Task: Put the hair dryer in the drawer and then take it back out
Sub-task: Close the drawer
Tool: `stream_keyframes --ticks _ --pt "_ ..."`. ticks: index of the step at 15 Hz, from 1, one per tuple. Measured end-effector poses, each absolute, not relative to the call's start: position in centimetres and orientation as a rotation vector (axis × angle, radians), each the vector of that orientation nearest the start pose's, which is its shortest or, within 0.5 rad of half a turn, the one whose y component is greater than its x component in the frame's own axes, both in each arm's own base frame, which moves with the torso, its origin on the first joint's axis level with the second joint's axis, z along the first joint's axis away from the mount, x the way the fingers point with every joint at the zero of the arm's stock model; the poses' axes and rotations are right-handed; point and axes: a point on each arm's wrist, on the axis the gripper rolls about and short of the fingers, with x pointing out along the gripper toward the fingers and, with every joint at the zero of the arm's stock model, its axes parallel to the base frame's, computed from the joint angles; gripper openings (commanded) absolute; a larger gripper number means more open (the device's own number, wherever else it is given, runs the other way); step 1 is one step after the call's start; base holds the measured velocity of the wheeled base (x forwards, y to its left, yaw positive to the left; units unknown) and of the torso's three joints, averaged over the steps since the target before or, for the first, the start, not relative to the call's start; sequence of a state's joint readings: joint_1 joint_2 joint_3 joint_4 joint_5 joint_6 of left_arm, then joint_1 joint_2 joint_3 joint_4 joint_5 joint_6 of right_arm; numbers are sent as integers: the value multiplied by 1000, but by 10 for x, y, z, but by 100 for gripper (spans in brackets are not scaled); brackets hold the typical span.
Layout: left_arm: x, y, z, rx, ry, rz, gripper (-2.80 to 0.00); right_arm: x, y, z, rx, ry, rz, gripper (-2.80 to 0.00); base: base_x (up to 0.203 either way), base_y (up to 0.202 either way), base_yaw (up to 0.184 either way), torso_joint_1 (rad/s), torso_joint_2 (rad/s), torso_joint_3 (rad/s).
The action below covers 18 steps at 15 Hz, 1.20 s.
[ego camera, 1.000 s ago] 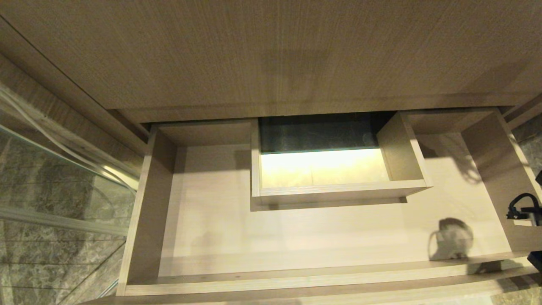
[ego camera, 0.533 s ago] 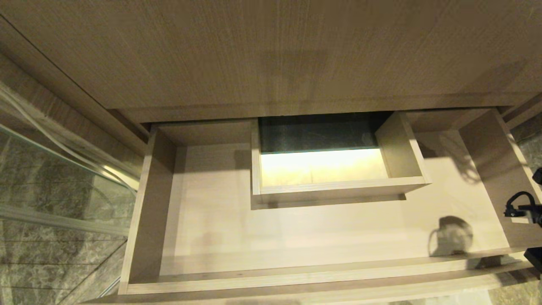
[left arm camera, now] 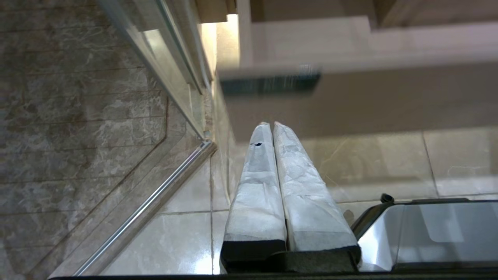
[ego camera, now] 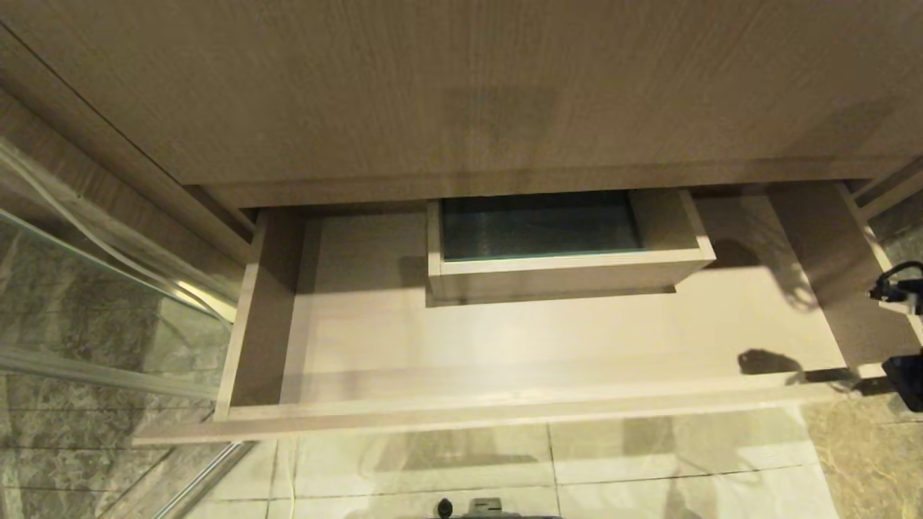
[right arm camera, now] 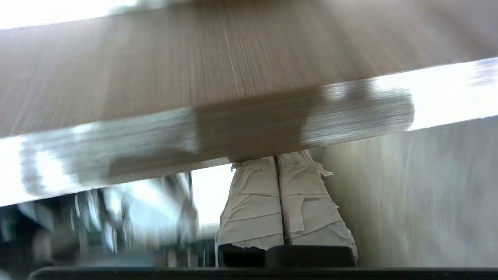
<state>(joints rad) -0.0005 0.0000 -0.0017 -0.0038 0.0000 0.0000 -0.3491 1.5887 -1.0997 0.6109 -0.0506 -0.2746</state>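
The drawer [ego camera: 505, 414] stands partly pulled out below the cabinet, its boxed cut-out [ego camera: 562, 270] near the back. Nothing lies on the part of its floor that shows, and the hair dryer is out of view. Dark parts of my right arm [ego camera: 901, 295] show at the drawer's right end. In the right wrist view my right gripper [right arm camera: 277, 157] is shut and empty, its tips against the lower edge of a wood-grain board [right arm camera: 233, 124]. My left gripper [left arm camera: 271, 124] hangs shut and empty over the floor, below the drawer's front [left arm camera: 369, 101] and its dark label [left arm camera: 270, 83].
A glass shower door with a metal rail [ego camera: 108, 303] stands close on the left, over marble tiles. The wide wood-grain cabinet panel [ego camera: 461, 94] overhangs the drawer's back. Pale floor tiles [ego camera: 548, 468] lie before the drawer, and my base [left arm camera: 428, 233] shows near the left gripper.
The drawer has slid back into the cabinet, so less of its floor and cut-out shows and floor tiles appear before it. My right arm's parts moved back with it.
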Motion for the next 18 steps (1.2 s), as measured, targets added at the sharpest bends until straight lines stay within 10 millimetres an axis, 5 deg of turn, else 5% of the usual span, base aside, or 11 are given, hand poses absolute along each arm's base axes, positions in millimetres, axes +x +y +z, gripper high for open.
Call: stream_keyframes --ticks 9,18 --pt "-23 0 76 0 -6 -2 -280 250 -91 261 -218 439 -303 -280 0 0 0 0 0 0" --pt "-23 0 76 0 -5 -2 -280 209 -76 255 -350 473 -263 -280 0 0 0 0 0 0"
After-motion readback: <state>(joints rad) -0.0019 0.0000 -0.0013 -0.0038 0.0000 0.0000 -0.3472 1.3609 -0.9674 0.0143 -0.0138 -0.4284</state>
